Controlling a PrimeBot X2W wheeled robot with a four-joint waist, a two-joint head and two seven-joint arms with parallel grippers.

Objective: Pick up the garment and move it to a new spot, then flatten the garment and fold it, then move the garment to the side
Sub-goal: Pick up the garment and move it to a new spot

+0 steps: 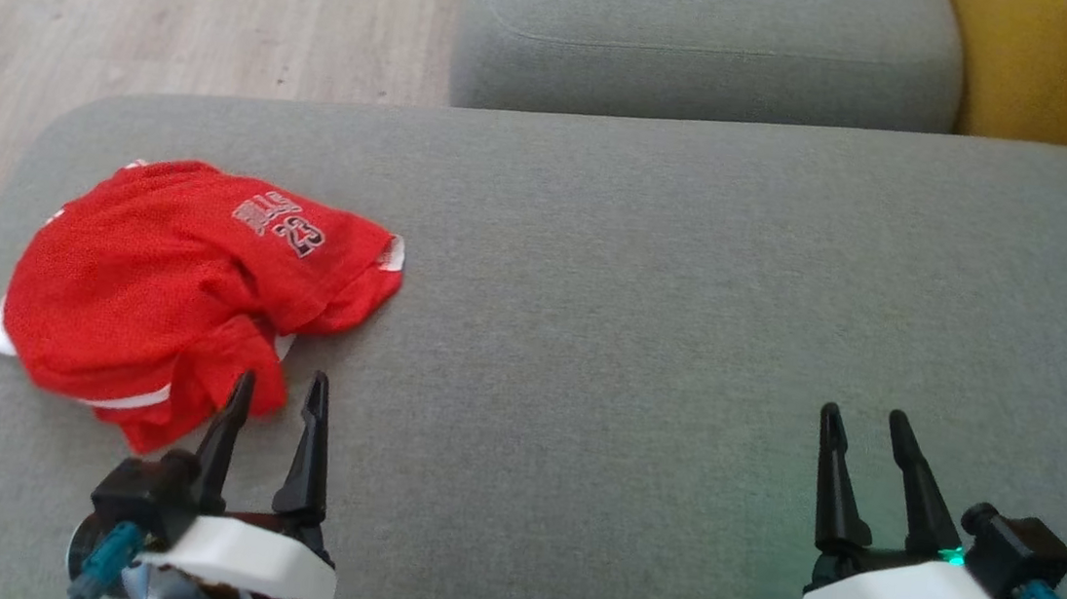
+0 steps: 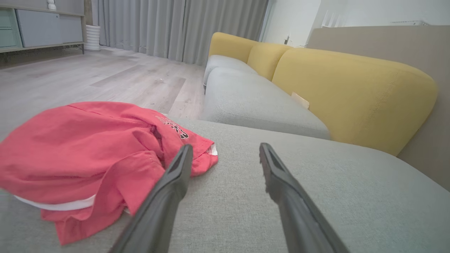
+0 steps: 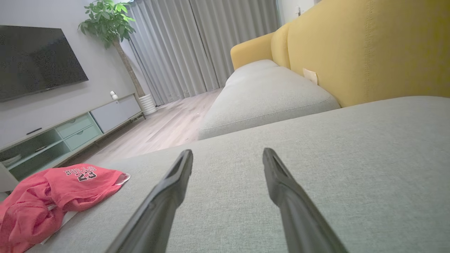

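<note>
Crumpled red jersey [image 1: 187, 291] beside left pincer [image 1: 278, 390].

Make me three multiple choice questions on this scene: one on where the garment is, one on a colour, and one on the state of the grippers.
1. Where on the grey cushion does the red garment lie?
A) at its left side, close to the left gripper
B) at its far right edge
C) off it, on the wooden floor

2. What colour is the sofa backrest?
A) blue
B) yellow
C) black

3. How do the left gripper and the right gripper stand?
A) both shut on the garment
B) one open, one shut
C) both open, holding nothing

Answers:
1 A, since the head view shows the garment right by the left gripper.
2 B, since both wrist views show yellow backrests.
3 C, since each gripper's jaws stand apart with nothing between them.
</note>
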